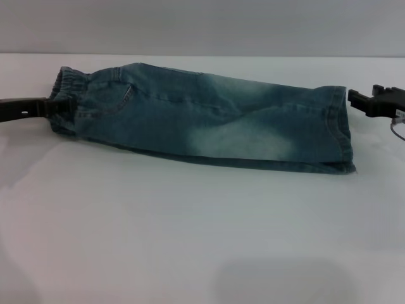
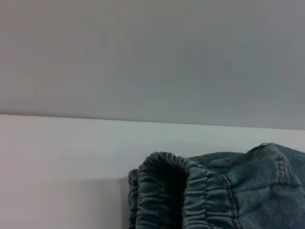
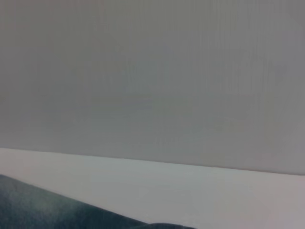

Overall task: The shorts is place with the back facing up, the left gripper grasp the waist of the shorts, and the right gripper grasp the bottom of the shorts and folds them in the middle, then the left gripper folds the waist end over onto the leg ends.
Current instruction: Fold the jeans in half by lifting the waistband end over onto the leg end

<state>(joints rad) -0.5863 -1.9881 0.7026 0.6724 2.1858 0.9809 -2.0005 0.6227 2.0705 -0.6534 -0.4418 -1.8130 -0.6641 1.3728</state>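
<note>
The faded blue denim shorts (image 1: 209, 120) lie folded lengthwise into one long strip across the white table (image 1: 190, 228). The ruffled waist (image 1: 66, 95) is at the left end, and the wrist view shows it close up as the waist (image 2: 176, 195). The straight leg ends (image 1: 342, 130) are at the right end. My left gripper (image 1: 54, 109) comes in from the left edge, low over the table, and is shut on the waist band. My right gripper (image 1: 357, 100) hovers just right of the leg ends, with a small gap to the denim.
A grey wall (image 1: 202, 25) stands behind the table's far edge. The right wrist view shows a sliver of the denim (image 3: 57, 214) and bare table (image 3: 214, 195).
</note>
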